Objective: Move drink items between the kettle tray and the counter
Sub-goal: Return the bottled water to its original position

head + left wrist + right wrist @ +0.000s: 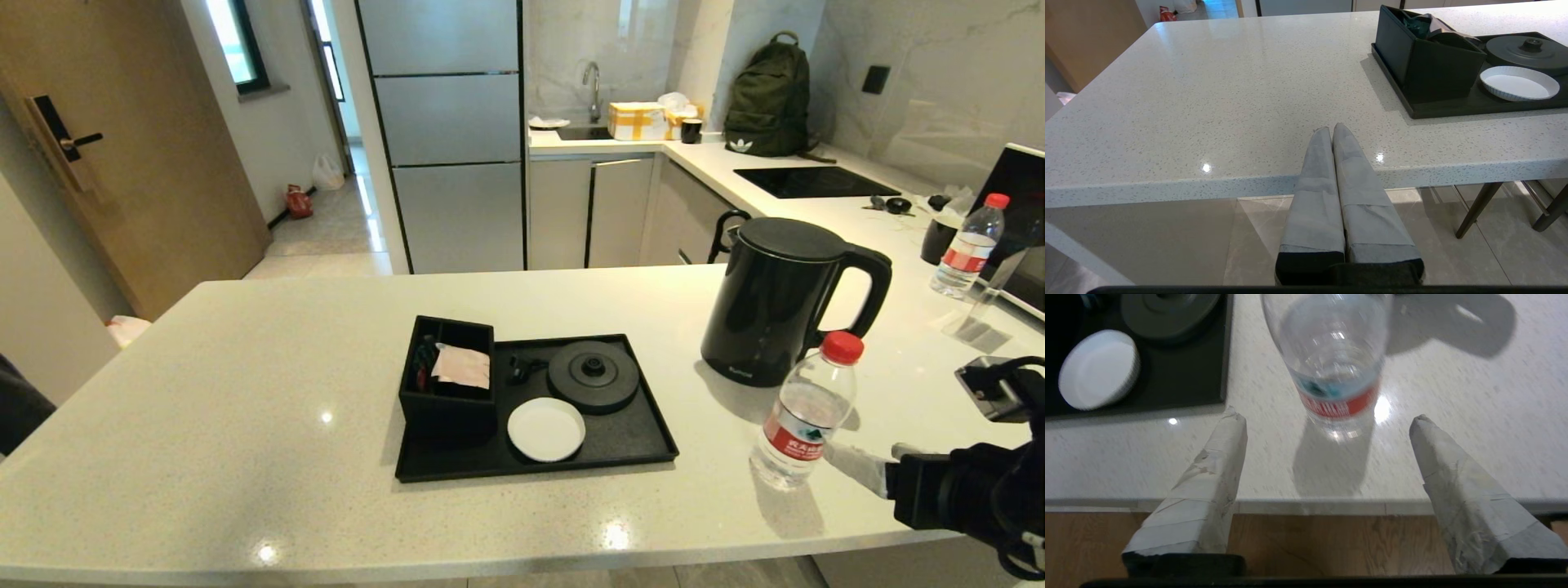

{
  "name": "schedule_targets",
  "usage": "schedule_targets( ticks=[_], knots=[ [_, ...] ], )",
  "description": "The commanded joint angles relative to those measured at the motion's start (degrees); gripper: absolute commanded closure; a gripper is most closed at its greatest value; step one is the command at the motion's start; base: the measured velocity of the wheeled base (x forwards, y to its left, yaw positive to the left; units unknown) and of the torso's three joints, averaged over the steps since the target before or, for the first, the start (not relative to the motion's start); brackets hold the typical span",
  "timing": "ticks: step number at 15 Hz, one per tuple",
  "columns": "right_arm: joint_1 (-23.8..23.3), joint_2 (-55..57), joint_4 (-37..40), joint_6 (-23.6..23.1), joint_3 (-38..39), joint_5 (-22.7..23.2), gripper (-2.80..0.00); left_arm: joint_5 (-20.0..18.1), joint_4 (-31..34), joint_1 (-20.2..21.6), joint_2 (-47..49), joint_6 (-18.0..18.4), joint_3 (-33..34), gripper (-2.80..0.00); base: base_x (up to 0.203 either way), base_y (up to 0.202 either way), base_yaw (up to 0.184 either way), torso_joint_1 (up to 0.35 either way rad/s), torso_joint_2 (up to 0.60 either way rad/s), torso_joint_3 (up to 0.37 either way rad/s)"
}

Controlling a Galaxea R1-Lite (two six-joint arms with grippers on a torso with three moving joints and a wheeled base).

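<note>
Broad pale speckled stone surface, rounded at the near edge, in a small kitchen. Beyond it at 12 o'clock, a steel fridge, a sink with tap, and a green backpack by a dark hob; wooden door at 10 o'clock.

At centre, flat black tray with low rim. In it: round kettle base toward 1 o'clock, white coaster just in front of that base, black sachet box at the 9 o'clock end, holding a pale pink sachet and darker packets.

Off the tray, at 3 o'clock of it, on the stone: black kettle, upright, handle turned to 3 o'clock. Just in front of it, upright clear water bottle, red cap, red label. Second bottle well apart at 2 o'clock.

Right gripper low at 4 o'clock, fingers spread wide, empty, either side of the bottle's line, not touching it. Left gripper at the near edge, 7 o'clock of the tray, fingers pressed together, holding nothing.
</note>
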Motion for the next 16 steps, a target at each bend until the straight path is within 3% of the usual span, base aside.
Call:
schedule_targets(
  ticks=[1,9,13,14,15,16],
  knots=[
    [0.0,5.3,-1.4,0.3,-2.8,0.8,-2.80,0.0,0.0,0.0,0.1,0.0,0.0,0.00,0.000,0.000,0.000,0.000,0.00,0.000],
    [-0.1,21.6,-25.2,0.3,-1.5,-1.6,-2.80,0.0,0.0,0.0,0.1,0.0,0.0,0.00,0.000,0.000,0.000,0.000,0.00,0.000],
    [-1.6,24.7,-26.6,0.4,-3.5,-1.8,-2.80,0.0,0.0,0.0,0.1,0.0,0.0,0.00,0.000,0.000,0.000,0.000,0.00,0.000],
    [-1.8,26.1,-28.3,0.3,-3.6,-1.8,-2.55,0.0,0.0,0.0,0.1,0.0,0.0,0.00,0.000,0.000,0.000,0.000,0.00,0.000],
    [-1.9,27.1,-30.3,0.3,-3.6,-2.5,0.00,0.0,0.0,0.0,0.1,0.0,0.0,0.00,0.000,0.000,0.000,0.000,0.00,0.000],
    [-1.9,27.6,-31.0,0.2,-3.5,-3.2,0.00,0.0,0.0,0.0,0.1,0.0,0.0,0.00,0.000,0.000,0.000,0.000,0.00,0.000]
  ],
)
